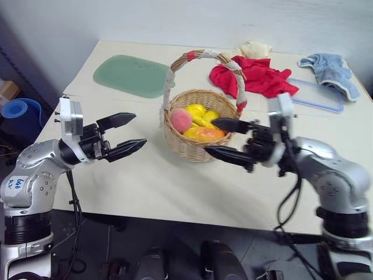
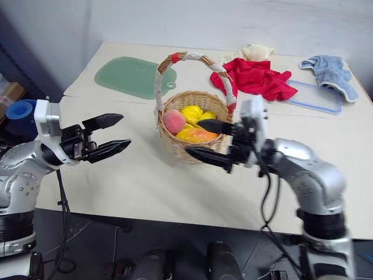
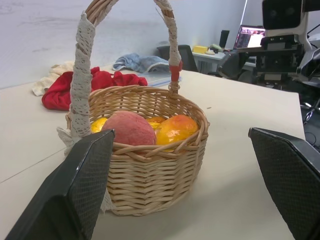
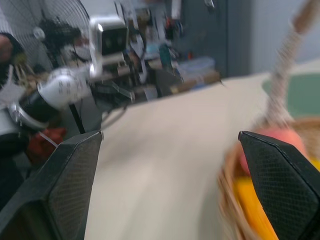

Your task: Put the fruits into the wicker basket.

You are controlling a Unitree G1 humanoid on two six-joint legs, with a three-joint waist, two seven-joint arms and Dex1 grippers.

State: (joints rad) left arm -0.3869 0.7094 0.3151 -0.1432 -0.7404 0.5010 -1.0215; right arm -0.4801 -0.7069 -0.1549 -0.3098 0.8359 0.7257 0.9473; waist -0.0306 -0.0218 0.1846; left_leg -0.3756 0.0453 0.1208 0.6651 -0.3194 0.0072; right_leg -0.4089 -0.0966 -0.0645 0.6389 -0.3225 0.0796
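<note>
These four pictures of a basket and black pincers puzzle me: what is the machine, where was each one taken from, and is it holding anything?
It is a two-armed robot standing at a table. Each arm ends in a claw with two black fingers. The two wide pictures come from twin cameras in its head, looking down over its arms, so they show the same scene. The other two come from a camera on each wrist, looking out between that claw's own fingers.

On the table stands a wicker basket with a tall handle. Inside lie a yellow mango and a pink peach. Behind it are a green mat, a red cloth, a blue cloth, a cream cloth and a clear lid.

The left claw and the right claw are both open and hold nothing, one on either side of the basket.
</note>
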